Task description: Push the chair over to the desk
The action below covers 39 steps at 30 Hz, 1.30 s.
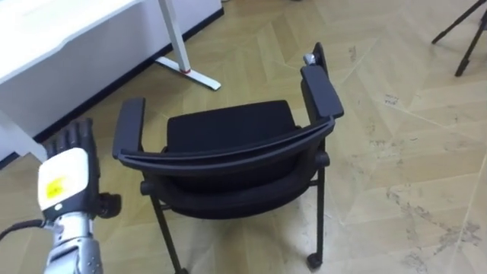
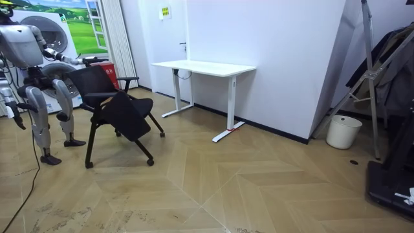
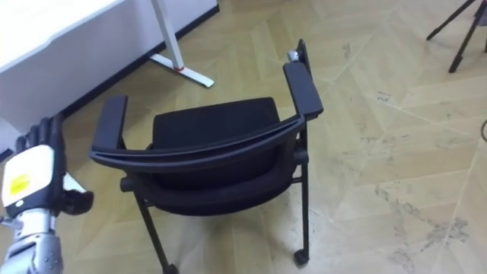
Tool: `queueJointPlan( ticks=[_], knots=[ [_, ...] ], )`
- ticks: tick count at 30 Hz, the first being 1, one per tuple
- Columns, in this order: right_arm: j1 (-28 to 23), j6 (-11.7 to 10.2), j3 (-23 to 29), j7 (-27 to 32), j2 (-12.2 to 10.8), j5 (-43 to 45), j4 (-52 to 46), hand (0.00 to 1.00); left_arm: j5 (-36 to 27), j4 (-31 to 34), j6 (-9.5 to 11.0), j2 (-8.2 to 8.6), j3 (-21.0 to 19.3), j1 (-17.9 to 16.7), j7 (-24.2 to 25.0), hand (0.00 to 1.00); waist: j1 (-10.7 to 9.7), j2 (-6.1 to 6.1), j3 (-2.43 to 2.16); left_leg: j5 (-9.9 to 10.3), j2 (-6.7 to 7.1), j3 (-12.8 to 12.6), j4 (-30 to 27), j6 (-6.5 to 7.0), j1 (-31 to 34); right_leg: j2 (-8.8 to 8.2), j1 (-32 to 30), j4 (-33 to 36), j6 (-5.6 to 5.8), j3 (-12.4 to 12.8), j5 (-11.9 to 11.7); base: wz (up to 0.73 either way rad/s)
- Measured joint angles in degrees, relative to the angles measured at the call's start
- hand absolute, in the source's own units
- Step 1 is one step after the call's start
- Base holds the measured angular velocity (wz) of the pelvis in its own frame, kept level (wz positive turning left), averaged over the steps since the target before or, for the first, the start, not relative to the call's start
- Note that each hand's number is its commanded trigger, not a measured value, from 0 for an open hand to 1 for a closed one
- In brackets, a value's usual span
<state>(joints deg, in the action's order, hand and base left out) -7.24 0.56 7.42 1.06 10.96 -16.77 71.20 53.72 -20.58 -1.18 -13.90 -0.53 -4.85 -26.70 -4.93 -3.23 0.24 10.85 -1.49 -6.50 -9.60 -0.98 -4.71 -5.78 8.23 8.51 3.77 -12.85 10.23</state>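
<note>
A black chair (image 1: 228,129) with two armrests and castors stands on the wood floor in front of me, its curved backrest (image 1: 228,156) nearest me. My left hand (image 1: 67,179) is raised at the lower left, back of the hand toward me and fingers straight. It is just left of the chair's left armrest (image 1: 129,125) and apart from it. In the room view I stand behind the chair (image 2: 107,97) at the room view's left, with one arm reaching out to the top of its backrest. My right hand (image 2: 11,109) hangs low at my side there.
A white desk (image 1: 46,30) stands ahead to the left, its leg foot (image 1: 190,74) on the floor just beyond the chair. Dark tripod legs (image 1: 464,30) are at the far right. In the room view a white bucket (image 2: 343,131) sits by the wall.
</note>
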Motion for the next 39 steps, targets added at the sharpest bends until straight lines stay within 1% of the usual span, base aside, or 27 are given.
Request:
queueJointPlan(
  ticks=[2,5,9,11,14,16,20,25,30,36,37,39],
  knots=[
    [0.22,0.0,0.0,0.05,-0.03,0.11,0.14,0.0,0.53,0.04,-0.07,-0.01,1.5,0.02,0.01,0.0,-0.5,0.07,-0.04,0.0,0.0,-0.12,-0.01,0.0,0.0,0.0,-0.1,0.0,0.0,0.22,0.0,0.0],
    [0.88,-0.04,0.0,0.08,-0.04,0.43,0.66,0.0,1.93,0.07,-0.18,-0.02,2.28,0.03,0.01,0.0,-1.29,0.02,-0.08,0.0,0.0,-0.24,-0.02,0.0,-0.02,0.0,-0.19,0.0,0.0,0.34,0.0,0.0],
    [0.85,-0.1,-0.01,0.09,-0.06,0.78,0.88,0.0,5.36,0.99,-0.21,-0.03,3.9,0.2,0.1,0.0,-1.51,-0.15,-0.2,0.0,-0.01,-0.49,-0.07,0.0,0.16,-0.01,-0.65,0.05,-0.01,0.62,-0.01,-0.04],
    [0.78,-0.16,-0.05,0.09,-0.06,0.81,0.86,0.0,6.76,2.81,-0.21,-0.08,5.01,0.2,0.2,0.0,-1.59,-0.19,-0.23,0.0,-0.01,-0.49,-0.07,0.01,0.19,-0.01,-0.73,0.07,-0.01,0.64,-0.01,0.0],
    [0.84,-0.55,-1.24,-0.25,-0.02,1.0,0.34,0.0,7.04,6.08,-0.18,-0.13,6.03,0.2,0.93,0.0,-1.63,-0.15,-0.22,0.0,-0.01,-0.63,-0.02,0.01,0.19,0.0,-0.86,0.1,-0.01,0.8,-0.01,0.0],
    [1.15,-0.62,-1.57,-0.6,-0.04,0.92,0.29,0.0,7.05,7.32,-0.22,-0.23,6.82,0.22,1.01,0.0,-1.99,-0.09,-0.22,0.0,-0.01,-0.7,0.06,0.01,0.26,0.0,-0.86,0.1,-0.01,0.67,-0.01,0.0],
    [1.94,-0.65,-1.74,-0.7,-0.08,0.68,0.1,0.0,7.08,8.32,-0.23,-0.46,8.72,0.22,1.38,0.0,-2.71,-0.08,-0.24,0.0,-0.02,-0.7,0.06,0.01,0.25,-0.01,-1.05,0.09,-0.01,0.63,-0.01,0.0],
    [1.96,-0.65,-1.72,-0.59,-0.12,0.69,0.08,0.0,7.02,8.37,-0.32,-0.65,9.93,0.22,2.18,0.0,-3.21,0.32,-0.12,-0.01,-0.01,-0.7,0.06,0.01,0.28,-0.01,-1.07,0.07,-0.01,0.72,-0.01,0.0],
    [2.1,-0.63,-1.75,-0.53,-0.11,0.58,0.08,0.0,6.99,8.32,-1.15,-0.81,10.79,0.22,2.35,0.0,-3.44,0.66,-0.19,0.0,-0.01,-0.88,0.06,0.01,0.27,0.0,-1.16,0.09,-0.01,1.22,-0.01,0.0],
    [2.18,-0.54,-1.73,-0.65,-0.11,0.58,0.15,0.0,6.83,8.14,-1.48,-0.81,11.16,0.22,2.94,0.0,-4.29,0.61,-0.21,0.0,-0.04,-1.21,0.18,0.01,0.19,0.01,-1.34,0.1,-0.01,1.59,-0.01,-0.02],
    [2.15,-0.52,-1.73,-0.69,-0.11,0.58,0.26,0.0,6.74,7.88,-1.51,-0.81,11.44,0.22,3.36,0.0,-4.38,0.7,-0.15,0.0,-0.04,-1.29,0.22,0.01,0.18,0.01,-1.34,0.1,-0.01,1.64,-0.01,0.0],
    [2.15,-0.51,-1.67,-0.76,-0.11,0.69,0.84,0.0,6.67,5.82,-1.58,-0.7,12.55,0.28,3.76,0.0,-4.71,0.56,-0.21,0.0,-0.04,-1.35,0.22,0.01,0.18,0.03,-1.36,0.1,-0.01,1.7,-0.01,0.0]
  ],
)
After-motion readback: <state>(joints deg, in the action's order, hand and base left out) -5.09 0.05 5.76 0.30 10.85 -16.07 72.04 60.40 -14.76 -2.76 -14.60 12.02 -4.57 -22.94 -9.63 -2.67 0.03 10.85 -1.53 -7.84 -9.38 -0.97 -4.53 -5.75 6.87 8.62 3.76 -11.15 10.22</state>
